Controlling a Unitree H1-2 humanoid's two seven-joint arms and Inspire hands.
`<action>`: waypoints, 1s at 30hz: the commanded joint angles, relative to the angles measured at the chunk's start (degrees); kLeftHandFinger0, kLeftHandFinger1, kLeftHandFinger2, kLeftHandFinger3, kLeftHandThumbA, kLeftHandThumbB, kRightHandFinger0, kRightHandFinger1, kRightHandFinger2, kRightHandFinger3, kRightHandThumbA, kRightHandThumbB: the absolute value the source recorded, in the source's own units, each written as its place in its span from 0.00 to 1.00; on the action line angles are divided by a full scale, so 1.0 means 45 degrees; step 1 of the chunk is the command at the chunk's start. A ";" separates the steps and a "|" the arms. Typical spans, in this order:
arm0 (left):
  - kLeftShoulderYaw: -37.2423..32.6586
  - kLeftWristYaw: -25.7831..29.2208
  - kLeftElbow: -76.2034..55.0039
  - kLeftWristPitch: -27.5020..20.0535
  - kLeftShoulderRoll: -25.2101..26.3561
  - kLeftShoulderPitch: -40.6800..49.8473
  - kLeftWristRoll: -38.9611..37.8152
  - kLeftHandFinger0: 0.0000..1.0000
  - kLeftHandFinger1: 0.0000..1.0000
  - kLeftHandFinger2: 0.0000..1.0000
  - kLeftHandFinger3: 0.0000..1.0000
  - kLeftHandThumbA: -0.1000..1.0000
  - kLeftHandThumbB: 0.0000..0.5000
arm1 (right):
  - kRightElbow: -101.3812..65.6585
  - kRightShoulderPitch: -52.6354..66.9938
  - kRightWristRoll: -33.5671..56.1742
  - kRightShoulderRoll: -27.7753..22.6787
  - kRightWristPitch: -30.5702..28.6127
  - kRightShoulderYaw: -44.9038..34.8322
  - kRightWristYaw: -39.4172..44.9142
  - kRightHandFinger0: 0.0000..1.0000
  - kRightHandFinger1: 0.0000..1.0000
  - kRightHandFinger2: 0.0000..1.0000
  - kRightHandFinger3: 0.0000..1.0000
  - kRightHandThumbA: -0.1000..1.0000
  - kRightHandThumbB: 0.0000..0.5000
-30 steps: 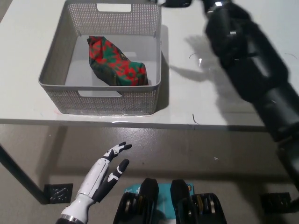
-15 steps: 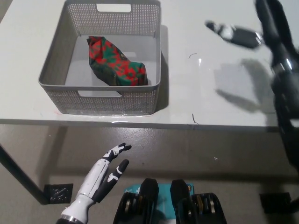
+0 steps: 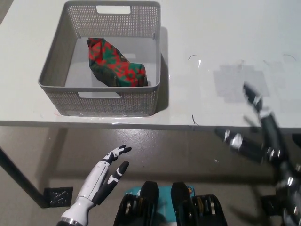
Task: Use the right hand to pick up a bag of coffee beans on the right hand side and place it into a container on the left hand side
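1. Bag of coffee beans [image 3: 116,64] lies inside the grey container [image 3: 61,61] on our left, touching nothing else.
2. We judge the placing done.
3. Our right hand [image 3: 256,136], blurred at the table [image 3: 225,56] edge, seems spread and empty.
4. Our left hand [image 3: 104,175] rests low, fingers apart.
5. Next, we need only settle that arm.

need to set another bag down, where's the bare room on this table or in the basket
Bare tabletop runs from the grey basket to the table's right edge. Inside the basket, the red-green bag fills the middle; bare floor is left along its left wall and back right corner.
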 commanded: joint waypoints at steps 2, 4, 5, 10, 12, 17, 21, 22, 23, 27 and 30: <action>0.0215 0.0324 -0.0319 -0.0276 -0.0214 0.0383 -0.0309 1.00 1.00 1.00 1.00 1.00 0.43 | -0.0155 0.1912 0.3975 0.0811 -0.2295 0.0358 0.1591 1.00 1.00 1.00 1.00 1.00 0.65; 0.0337 0.0383 -0.0295 -0.0342 -0.0193 0.0367 -0.0384 1.00 1.00 1.00 1.00 1.00 0.44 | 0.0205 0.2060 0.4123 0.0925 -0.2614 0.0415 0.1773 1.00 1.00 1.00 1.00 1.00 0.62; 0.0416 0.0401 -0.0308 -0.0341 -0.0183 0.0361 -0.0451 1.00 1.00 1.00 1.00 1.00 0.45 | 0.0595 0.2288 0.4309 0.1049 -0.2833 0.0428 0.1917 1.00 1.00 1.00 1.00 1.00 0.60; 0.0656 0.0390 -0.0314 -0.0348 -0.0114 0.0439 -0.0573 1.00 1.00 1.00 1.00 1.00 0.52 | 0.1699 0.2931 0.4262 0.1235 -0.3724 0.0528 0.2199 1.00 1.00 1.00 1.00 1.00 0.52; 0.0696 0.0410 -0.0198 -0.0429 -0.0178 0.0446 -0.0579 1.00 1.00 1.00 1.00 1.00 0.50 | 0.2110 0.2987 0.4197 0.1201 -0.4093 0.0473 0.2237 1.00 1.00 1.00 1.00 1.00 0.44; 0.0808 0.0429 -0.0158 -0.0496 -0.0298 0.0554 -0.0585 1.00 1.00 1.00 1.00 1.00 0.49 | 0.2613 0.2832 0.3917 0.1192 -0.4193 0.0335 0.2008 1.00 1.00 1.00 1.00 1.00 0.46; 0.0863 0.0463 -0.0064 -0.0608 -0.0343 0.0523 -0.0576 1.00 1.00 1.00 1.00 1.00 0.47 | 0.2791 0.2617 0.3794 0.1204 -0.4042 0.0284 0.1836 1.00 1.00 1.00 1.00 1.00 0.44; 0.0887 0.0451 -0.0111 -0.0512 -0.0369 0.0509 -0.0590 1.00 1.00 1.00 1.00 1.00 0.49 | 0.2849 0.2527 0.3715 0.1202 -0.4008 0.0284 0.1779 1.00 1.00 1.00 1.00 1.00 0.46; 0.0904 0.0443 -0.0126 -0.0439 -0.0384 0.0499 -0.0595 1.00 1.00 1.00 1.00 1.00 0.49 | 0.2876 0.2491 0.3669 0.1191 -0.3974 0.0290 0.1760 1.00 1.00 1.00 1.00 1.00 0.47; 0.0953 0.0431 0.0005 -0.0575 -0.0335 0.0335 -0.0625 1.00 1.00 1.00 1.00 1.00 0.49 | 0.3107 0.2254 0.3483 0.1199 -0.3949 0.0304 0.1659 1.00 1.00 1.00 1.00 1.00 0.49; 0.0984 0.0444 0.0006 -0.0486 -0.0364 0.0321 -0.0639 1.00 1.00 1.00 1.00 1.00 0.51 | 0.3167 0.2165 0.3330 0.1220 -0.3972 0.0321 0.1571 1.00 1.00 1.00 1.00 1.00 0.50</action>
